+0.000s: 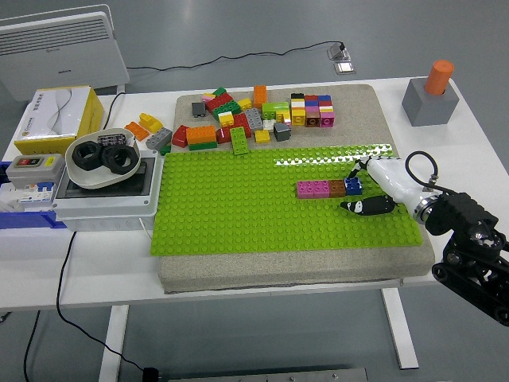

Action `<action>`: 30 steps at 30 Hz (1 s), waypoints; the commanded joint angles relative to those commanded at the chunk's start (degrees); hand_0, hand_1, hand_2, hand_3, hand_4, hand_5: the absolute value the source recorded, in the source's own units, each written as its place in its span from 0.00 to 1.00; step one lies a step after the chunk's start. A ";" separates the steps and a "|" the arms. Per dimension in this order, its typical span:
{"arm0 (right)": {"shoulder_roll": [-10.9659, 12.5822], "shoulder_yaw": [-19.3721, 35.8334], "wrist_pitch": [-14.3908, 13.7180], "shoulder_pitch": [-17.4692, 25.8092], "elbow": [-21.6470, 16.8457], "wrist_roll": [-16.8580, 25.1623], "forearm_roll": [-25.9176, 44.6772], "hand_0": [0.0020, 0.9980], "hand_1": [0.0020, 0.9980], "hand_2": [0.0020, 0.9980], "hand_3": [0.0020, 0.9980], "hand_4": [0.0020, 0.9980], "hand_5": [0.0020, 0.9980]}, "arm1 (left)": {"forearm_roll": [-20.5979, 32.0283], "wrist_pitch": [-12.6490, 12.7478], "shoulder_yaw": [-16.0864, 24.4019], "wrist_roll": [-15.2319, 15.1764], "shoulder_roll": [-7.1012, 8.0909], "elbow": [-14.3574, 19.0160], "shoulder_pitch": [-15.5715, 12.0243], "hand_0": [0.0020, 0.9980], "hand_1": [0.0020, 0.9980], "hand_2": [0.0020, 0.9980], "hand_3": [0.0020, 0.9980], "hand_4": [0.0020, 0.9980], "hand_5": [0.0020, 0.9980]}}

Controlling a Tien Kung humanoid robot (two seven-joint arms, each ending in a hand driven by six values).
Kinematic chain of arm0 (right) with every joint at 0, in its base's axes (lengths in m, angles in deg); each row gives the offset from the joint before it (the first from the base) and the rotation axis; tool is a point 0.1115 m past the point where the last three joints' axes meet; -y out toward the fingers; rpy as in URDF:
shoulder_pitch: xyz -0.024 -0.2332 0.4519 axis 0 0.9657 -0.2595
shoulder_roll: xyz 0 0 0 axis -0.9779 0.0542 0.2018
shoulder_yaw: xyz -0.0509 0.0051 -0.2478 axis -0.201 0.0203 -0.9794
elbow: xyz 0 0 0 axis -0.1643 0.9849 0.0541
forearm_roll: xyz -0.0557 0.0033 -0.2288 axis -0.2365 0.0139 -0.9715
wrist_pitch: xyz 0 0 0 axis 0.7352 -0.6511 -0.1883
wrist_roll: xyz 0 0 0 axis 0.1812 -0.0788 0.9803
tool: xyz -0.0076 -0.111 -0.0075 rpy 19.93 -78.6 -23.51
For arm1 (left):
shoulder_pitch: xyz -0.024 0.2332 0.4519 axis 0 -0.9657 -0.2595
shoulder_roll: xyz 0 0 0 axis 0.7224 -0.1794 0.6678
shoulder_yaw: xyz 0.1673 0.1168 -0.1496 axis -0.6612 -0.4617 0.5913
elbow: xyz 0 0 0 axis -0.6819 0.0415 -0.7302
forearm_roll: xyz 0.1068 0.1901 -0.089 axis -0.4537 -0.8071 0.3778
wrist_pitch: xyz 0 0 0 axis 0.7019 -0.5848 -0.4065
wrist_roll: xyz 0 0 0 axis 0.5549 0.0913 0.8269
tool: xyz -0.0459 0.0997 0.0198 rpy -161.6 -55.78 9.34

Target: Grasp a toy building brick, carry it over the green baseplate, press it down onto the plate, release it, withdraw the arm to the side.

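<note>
The green baseplate (262, 211) lies on a beige mat. A row of bricks stands on it: two pink (313, 189), one brown (337, 188) and one blue (354, 186). My right hand (374, 187) comes in from the right edge, white and black, just right of the blue brick. Its fingers are spread: one points at the blue brick, and a black thumb (363, 207) lies low over the plate. It holds nothing. A pile of loose bricks (254, 115) lies behind the plate. My left arm is out of view.
A grey box with a bowl of black rings (102, 157) stands left of the plate. A yellow carton (57, 119) and a switch box (32, 167) are at the far left. A grey block with an orange cylinder (432, 95) stands at the back right.
</note>
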 joint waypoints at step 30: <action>-0.43 -0.60 -0.53 0.31 0.02 0.58 0.97 0.82 0.86 0.86 0.64 0.86 0.51 | 0.21 0.31 -0.33 0.07 0.07 0.05 0.17 0.77 0.72 0.62 0.47 0.64 0.30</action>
